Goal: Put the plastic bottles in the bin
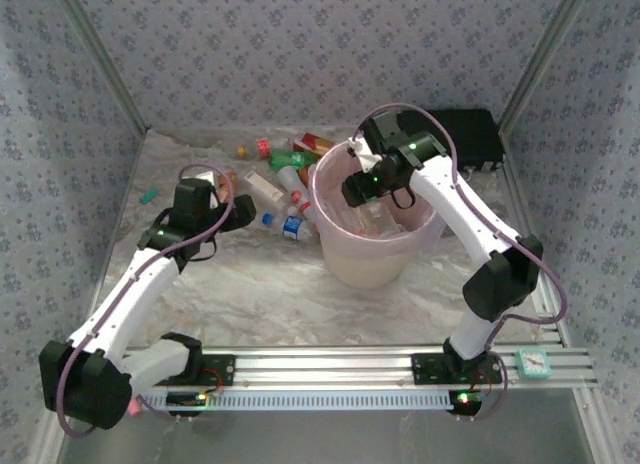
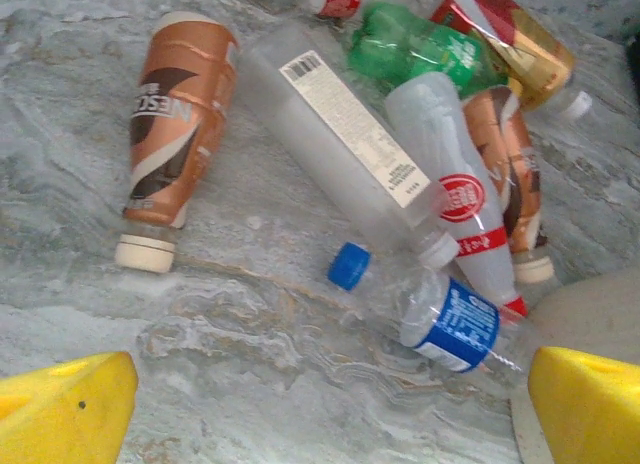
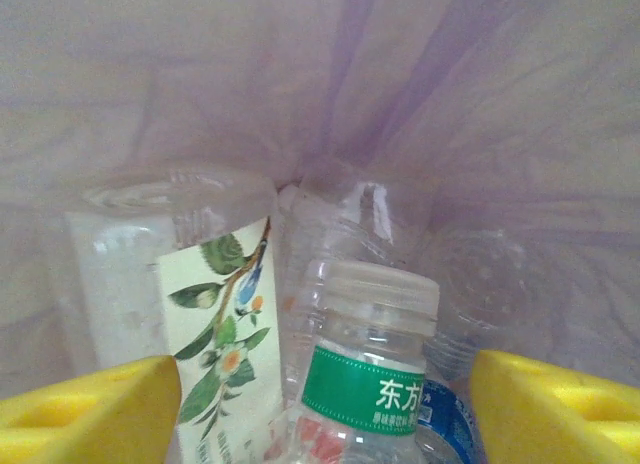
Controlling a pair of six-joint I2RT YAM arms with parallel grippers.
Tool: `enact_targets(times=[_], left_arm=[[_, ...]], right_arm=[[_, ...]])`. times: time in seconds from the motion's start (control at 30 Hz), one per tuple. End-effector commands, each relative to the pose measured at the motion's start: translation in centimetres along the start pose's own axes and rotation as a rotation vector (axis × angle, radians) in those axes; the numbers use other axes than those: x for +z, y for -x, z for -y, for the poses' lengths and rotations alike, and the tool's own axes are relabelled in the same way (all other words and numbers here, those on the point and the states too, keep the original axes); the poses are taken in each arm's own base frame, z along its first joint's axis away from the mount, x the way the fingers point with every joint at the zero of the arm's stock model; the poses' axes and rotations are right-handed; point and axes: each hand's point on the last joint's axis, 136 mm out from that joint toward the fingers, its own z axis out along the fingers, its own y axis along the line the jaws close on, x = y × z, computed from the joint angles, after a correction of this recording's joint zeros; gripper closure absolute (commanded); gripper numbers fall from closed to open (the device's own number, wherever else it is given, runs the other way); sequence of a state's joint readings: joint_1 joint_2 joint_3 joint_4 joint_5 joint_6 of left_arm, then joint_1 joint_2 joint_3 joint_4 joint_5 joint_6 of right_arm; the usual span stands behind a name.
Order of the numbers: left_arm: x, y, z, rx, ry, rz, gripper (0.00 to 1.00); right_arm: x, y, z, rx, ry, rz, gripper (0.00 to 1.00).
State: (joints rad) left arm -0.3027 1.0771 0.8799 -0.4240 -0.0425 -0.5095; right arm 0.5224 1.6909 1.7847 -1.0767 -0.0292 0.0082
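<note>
On the marbled table [image 1: 250,294], plastic bottles [image 2: 340,134] lie just ahead of the left gripper [image 2: 330,374]. The bin [image 1: 372,264] stands under the right gripper [image 3: 325,384].

Floral-patterned wallpaper walls [image 1: 300,44]; grey marbled tabletop [image 1: 270,294]; aluminium rail [image 1: 350,364] along the near edge

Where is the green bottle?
In the left wrist view, upper right, the green bottle lies on the table, right behind the white bottle with the red round label.
</note>
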Motion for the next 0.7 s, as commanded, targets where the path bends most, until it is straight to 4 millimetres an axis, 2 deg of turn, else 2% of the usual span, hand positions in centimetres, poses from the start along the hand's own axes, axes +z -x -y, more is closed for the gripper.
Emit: enact_targets(times=[0.0, 0.07, 0.17, 0.4, 0.5, 0.67], left_arm=[[0.9, 0.2, -1.9, 0.012, 0.067, 0.003, 0.0], [1.7, 0.6, -3.3, 0.013, 0.12, 0.009, 0.0], [3.4, 1.1, -5.2, 0.009, 0.182, 0.011, 0.0], [9.0, 1.0, -8.7, 0.025, 0.265, -0.088, 0.03], [11.8, 0.5, -8.9, 0.031, 0.221, -0.172, 0.05], [14.6, 0.3, -9.2, 0.065, 0.227, -0.239, 0.06]], right_arm=[[-4.6, 1.0, 0.1, -0.02, -0.025, 0.091, 0.17], [-6.1, 1.1, 0.3, -0.022, -0.042, 0.122, 0.11], [-8.1, 1.1, 0.7, -0.019, -0.068, 0.168, 0.07], [-13.6, 0.4, 3.3, 0.132, -0.123, 0.33, 0.07], [-15.8, -0.1, 3.6, 0.178, -0.094, 0.42, 0.06], [-18.2, -1.3, 3.9, 0.207, -0.096, 0.502, 0.06]])
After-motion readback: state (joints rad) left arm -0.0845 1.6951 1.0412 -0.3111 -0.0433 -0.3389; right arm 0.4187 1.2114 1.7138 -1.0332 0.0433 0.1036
